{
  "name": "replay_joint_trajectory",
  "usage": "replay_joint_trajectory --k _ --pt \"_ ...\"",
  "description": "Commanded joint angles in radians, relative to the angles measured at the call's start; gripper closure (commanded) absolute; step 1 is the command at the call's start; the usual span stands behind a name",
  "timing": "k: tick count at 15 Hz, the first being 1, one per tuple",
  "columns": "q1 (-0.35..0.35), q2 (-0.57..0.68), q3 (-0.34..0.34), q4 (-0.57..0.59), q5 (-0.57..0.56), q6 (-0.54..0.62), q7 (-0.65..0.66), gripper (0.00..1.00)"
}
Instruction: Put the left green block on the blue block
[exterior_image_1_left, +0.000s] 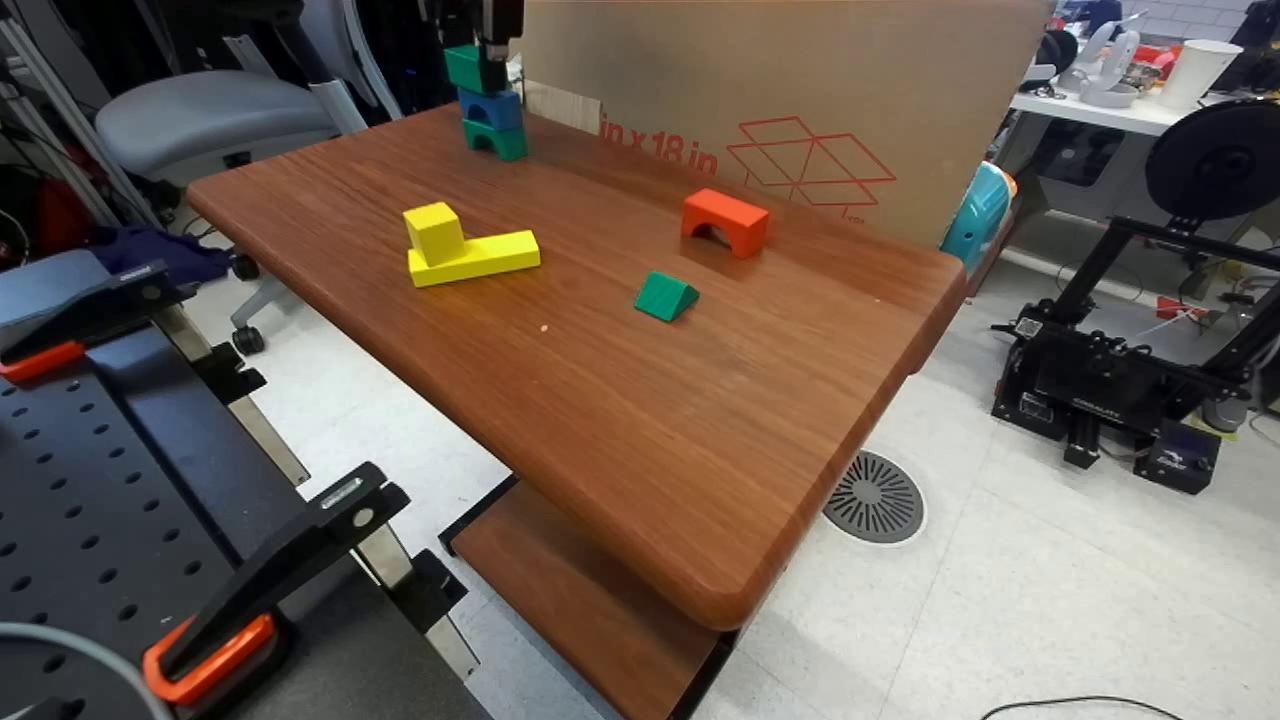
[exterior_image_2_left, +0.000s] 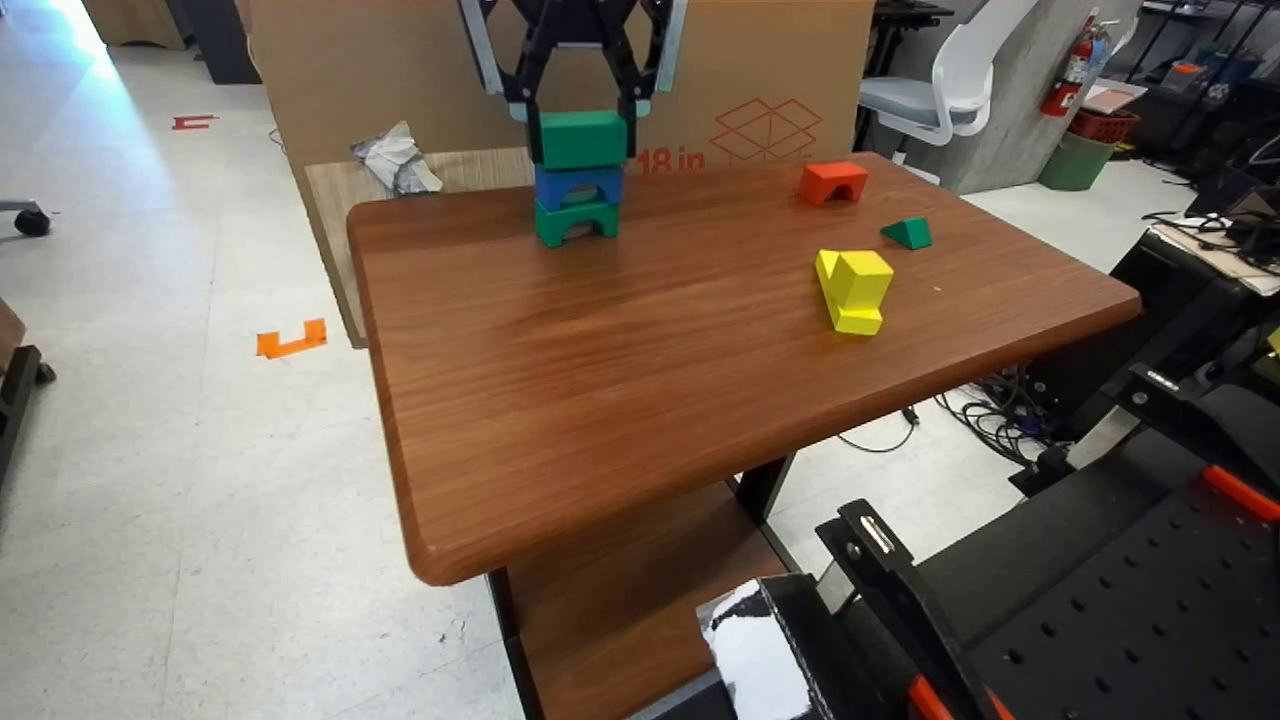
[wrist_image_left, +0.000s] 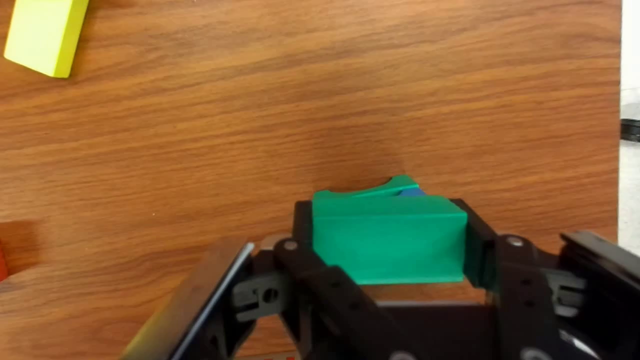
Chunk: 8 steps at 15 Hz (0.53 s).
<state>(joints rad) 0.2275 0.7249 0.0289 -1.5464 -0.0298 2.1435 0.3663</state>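
The left green block (exterior_image_2_left: 583, 140) is a plain, wide green block. My gripper (wrist_image_left: 387, 240) is shut on it, with one finger against each end. It sits level directly over the blue block (exterior_image_2_left: 549, 188), touching it or very nearly; I cannot tell which. The blue block is a small arch and rests on a green arch block (exterior_image_2_left: 549, 228) on the table. The same stack shows in an exterior view, with the left green block (exterior_image_1_left: 464, 68) above the blue block (exterior_image_1_left: 492, 106). In the wrist view only a corner of the blue block (wrist_image_left: 412, 192) shows; the rest is hidden.
An orange arch block (exterior_image_1_left: 728, 218), a small green triangular block (exterior_image_1_left: 664, 296) and a yellow cube (exterior_image_1_left: 434, 234) on a long yellow bar (exterior_image_1_left: 485, 258) lie on the wooden table (exterior_image_1_left: 640, 420). A tall cardboard box (exterior_image_1_left: 800, 70) stands along the table edge behind the stack.
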Motion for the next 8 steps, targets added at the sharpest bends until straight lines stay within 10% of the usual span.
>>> replay_joint_trajectory --k 1,8 --pt "0.02 0.037 -0.02 0.07 -0.014 -0.06 0.024 0.59" --pt "0.016 0.038 -0.024 0.09 -0.012 -0.056 0.021 0.59"
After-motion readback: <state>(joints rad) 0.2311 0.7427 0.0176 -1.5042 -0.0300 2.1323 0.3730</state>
